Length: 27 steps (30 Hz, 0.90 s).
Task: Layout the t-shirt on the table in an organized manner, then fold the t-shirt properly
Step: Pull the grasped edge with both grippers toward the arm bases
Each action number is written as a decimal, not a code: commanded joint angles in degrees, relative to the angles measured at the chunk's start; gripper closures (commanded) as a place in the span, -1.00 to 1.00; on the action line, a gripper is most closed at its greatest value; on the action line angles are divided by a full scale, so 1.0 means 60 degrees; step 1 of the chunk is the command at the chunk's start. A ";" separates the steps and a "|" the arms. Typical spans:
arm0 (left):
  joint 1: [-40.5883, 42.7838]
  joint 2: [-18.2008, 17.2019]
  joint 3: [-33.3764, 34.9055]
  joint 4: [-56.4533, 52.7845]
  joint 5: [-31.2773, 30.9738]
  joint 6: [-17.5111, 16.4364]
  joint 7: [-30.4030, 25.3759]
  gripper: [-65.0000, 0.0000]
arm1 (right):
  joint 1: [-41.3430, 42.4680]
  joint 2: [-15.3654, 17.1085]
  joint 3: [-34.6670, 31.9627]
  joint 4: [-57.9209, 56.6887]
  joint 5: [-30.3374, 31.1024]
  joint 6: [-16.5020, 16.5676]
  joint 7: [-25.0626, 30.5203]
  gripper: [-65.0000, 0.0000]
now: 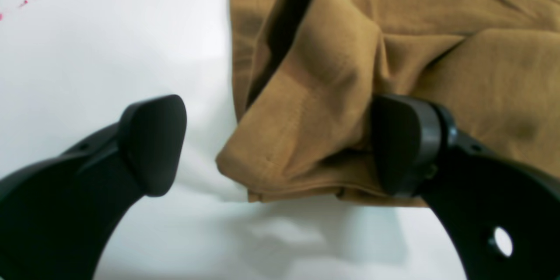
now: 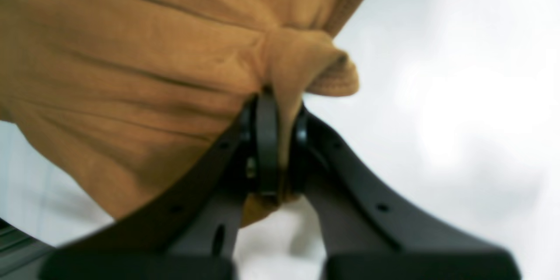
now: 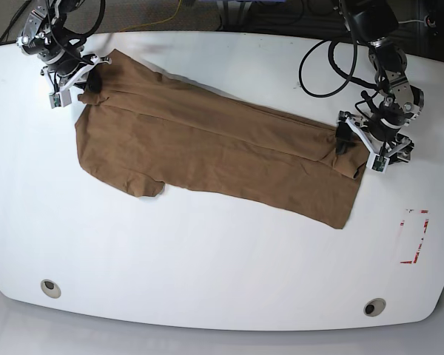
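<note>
T-shirt point(image 3: 207, 148) lies stretched across the table point(image 3: 207, 251) from 10 to 3 o'clock, right gripper point(image 2: 280, 140) pinched tight on a bunched edge at the 3 end, left gripper point(image 1: 271, 144) jaws spread wide w/ a fold btwn them, holding nothing.

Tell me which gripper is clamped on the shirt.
The right gripper: its jaws are shut on a pinch of the shirt. The left gripper stands open, cloth loose between its jaws.

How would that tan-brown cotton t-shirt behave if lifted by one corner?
The tan-brown cotton t-shirt would probably drape limply: it bunches where the right gripper pinches it. It looks light, lying thin and wrinkled on the glossy white table. It might slide easily there.
</note>
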 commanded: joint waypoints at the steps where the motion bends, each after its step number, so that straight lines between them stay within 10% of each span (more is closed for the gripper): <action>1: -0.0044 -0.0066 0.0008 -0.0072 0.0304 0.0020 0.0254 -0.97 | -0.0020 0.0089 0.0036 0.0108 -0.0101 -0.0017 -0.0113 1.00; 6: -0.0044 -0.0066 0.0008 -0.0160 0.0304 0.0020 0.0254 -0.84 | -0.0020 0.0089 0.0036 0.0108 -0.0101 -0.0017 -0.0113 1.00; 27: 0.0454 -0.0066 -0.0006 -0.0116 0.0333 0.0020 0.0283 0.94 | -0.0093 0.0177 0.0051 0.0122 -0.0101 -0.0017 -0.0113 1.00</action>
